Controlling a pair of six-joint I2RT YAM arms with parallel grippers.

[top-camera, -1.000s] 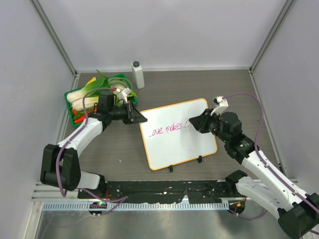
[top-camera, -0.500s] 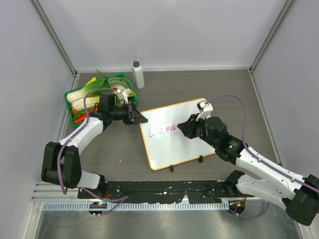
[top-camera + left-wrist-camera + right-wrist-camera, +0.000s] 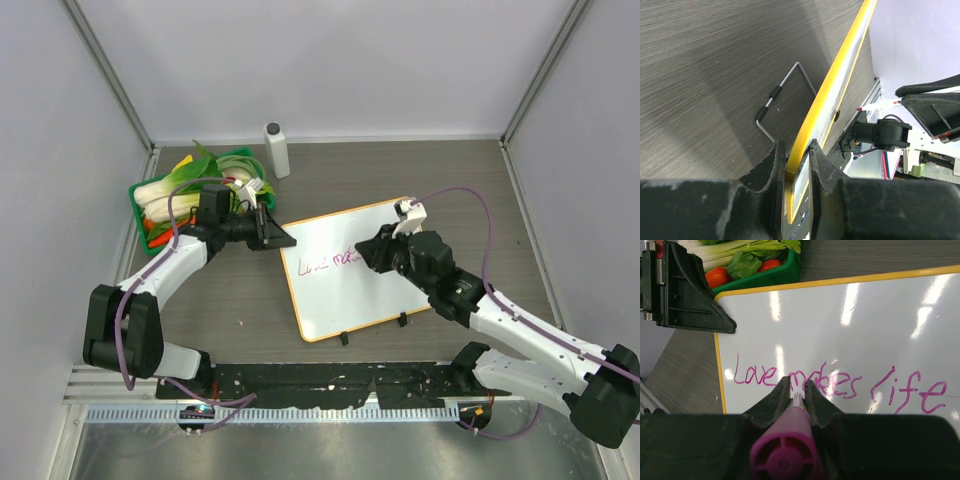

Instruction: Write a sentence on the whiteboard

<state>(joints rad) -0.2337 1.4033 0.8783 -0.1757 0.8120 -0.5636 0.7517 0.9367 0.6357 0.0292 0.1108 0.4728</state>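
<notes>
**A:** What are we counting on the table (image 3: 430, 180)?

**B:** One whiteboard (image 3: 350, 295), one pink marker (image 3: 785, 450), one green tray (image 3: 770, 276), one white bottle (image 3: 277, 150) and two grippers.

**A:** What is the tray carrying?

**B:** It's holding pale leafy stalks (image 3: 165, 195) and two red tomatoes (image 3: 717, 276). It's sitting at the far left, just beside the board's far-left corner.

**A:** And the board itself?

**B:** It's propped at a tilt mid-table between the arms, its two black feet pointing toward the near edge. The sentence (image 3: 840, 382) is reading "Love makes life".

**A:** What are the fingers doing?

**B:** The left gripper (image 3: 794, 155) is pinching the board's orange frame at that corner. The right gripper (image 3: 797, 385) is clamping the marker, whose tip is pointing at "makes", and the gripper is hiding part of the word from above.

**A:** The bottle?

**B:** It's standing upright behind the tray, apart from the board.
</notes>
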